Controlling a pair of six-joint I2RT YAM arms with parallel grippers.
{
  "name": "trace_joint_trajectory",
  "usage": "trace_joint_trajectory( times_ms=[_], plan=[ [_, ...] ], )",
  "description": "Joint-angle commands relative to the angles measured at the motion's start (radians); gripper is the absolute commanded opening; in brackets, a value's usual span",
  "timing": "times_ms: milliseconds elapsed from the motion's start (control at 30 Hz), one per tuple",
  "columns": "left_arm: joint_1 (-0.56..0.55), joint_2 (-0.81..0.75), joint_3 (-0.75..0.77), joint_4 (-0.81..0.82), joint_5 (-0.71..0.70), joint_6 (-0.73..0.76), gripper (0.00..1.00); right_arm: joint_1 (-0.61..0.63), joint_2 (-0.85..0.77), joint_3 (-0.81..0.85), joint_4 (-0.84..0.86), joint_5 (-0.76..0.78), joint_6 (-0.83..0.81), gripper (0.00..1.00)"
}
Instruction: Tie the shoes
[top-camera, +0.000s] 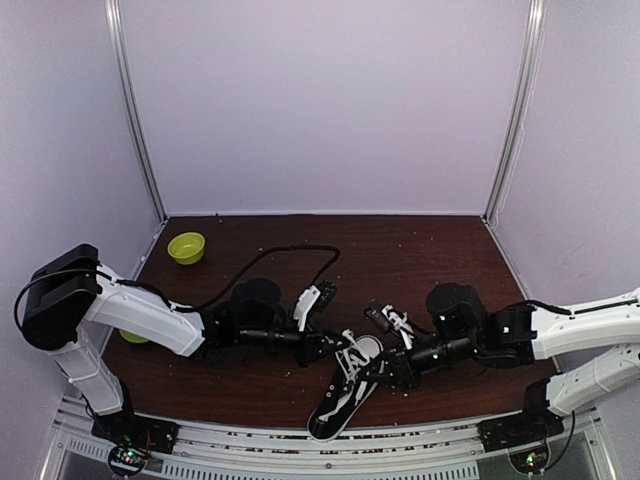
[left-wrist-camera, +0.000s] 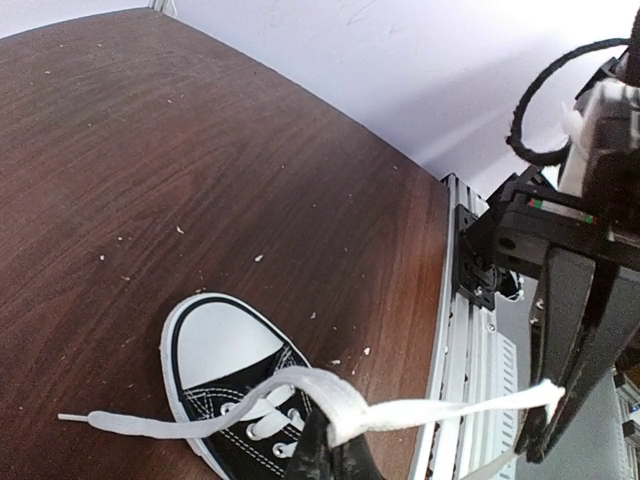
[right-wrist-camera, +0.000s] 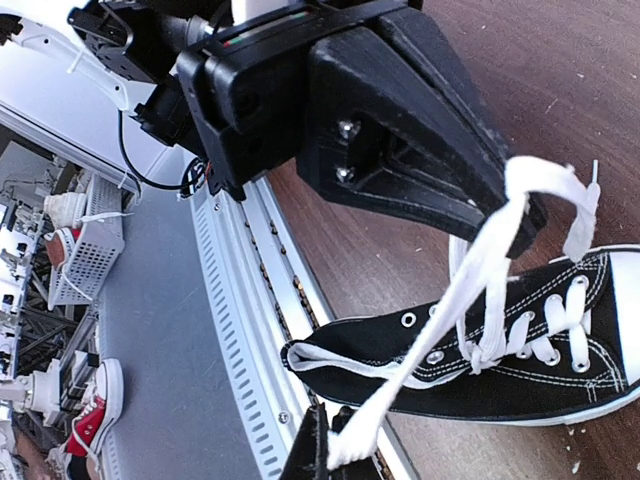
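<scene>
Plainly, look: a single black low-top canvas sneaker (top-camera: 342, 398) with a white toe cap (left-wrist-camera: 215, 345), a white rubber sole, white stitching, metal eyelets and long white laces (left-wrist-camera: 430, 410), threaded but untied.
place: the sneaker lies on its sole at the near edge of the table (left-wrist-camera: 200, 150), between the two arms. Its toe points away from the bases and its heel reaches over the rail (right-wrist-camera: 250, 330).
left gripper (right-wrist-camera: 515, 220): closed on the white laces, held off the shoe over its laced front. The lace folds over the tip in a loop, with a short end hanging.
right gripper (left-wrist-camera: 550, 415): closed on the white laces as well, out over the rail beside the heel.
lace between them: one strand runs stretched from one gripper to the other. A second strand reaches sideways past the toe cap and ends in a thin tip.
contact: both pairs of fingers pinch lace only and stand apart from the canvas.
materials: matte woven canvas upper, smooth rubber sole and cap, flat woven tape laces. The tapering black fingers look like hard plastic with screw heads. The table is dark brown wood grain dotted with pale specks (left-wrist-camera: 258, 258), and the rail is ribbed silver metal.
</scene>
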Motion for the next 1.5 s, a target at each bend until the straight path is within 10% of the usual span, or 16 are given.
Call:
trace_joint_trajectory(
  times_ms=[0,300,1467],
  plan=[
    [-0.002,0.004,0.015,0.021,0.01,-0.001,0.0,0.063,-0.006,0.045,0.076,0.209,-0.004,0.0],
    [-0.002,0.002,0.035,-0.034,-0.006,-0.003,0.0,0.079,-0.09,0.039,0.07,0.42,-0.119,0.0],
    [-0.002,-0.004,0.041,-0.028,-0.002,-0.032,0.0,0.088,0.125,-0.041,0.251,0.414,-0.157,0.0]
  ],
)
